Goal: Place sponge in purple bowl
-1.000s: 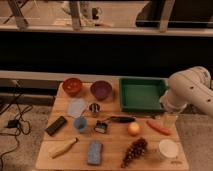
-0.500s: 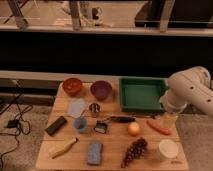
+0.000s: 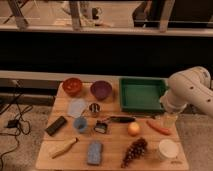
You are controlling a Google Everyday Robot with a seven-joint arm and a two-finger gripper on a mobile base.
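The blue-grey sponge (image 3: 93, 152) lies flat near the front edge of the wooden table (image 3: 50, 155), left of centre. The purple bowl (image 3: 101, 90) stands at the back of the table, beside a red-orange bowl (image 3: 72, 86); nothing shows inside it. My white arm (image 3: 190, 92) comes in from the right. The gripper (image 3: 170, 120) hangs pointing down over the table's right side, just in front of the green tray (image 3: 142, 94). It is open and holds nothing, and it is far from both the sponge and the bowl.
Between sponge and bowl sit a pale cloth (image 3: 77, 107), a metal cup (image 3: 94, 109), a blue cup (image 3: 80, 123) and a black block (image 3: 56, 125). Grapes (image 3: 134, 151), an orange fruit (image 3: 133, 129), a carrot (image 3: 158, 127) and a white cup (image 3: 168, 149) lie to the right.
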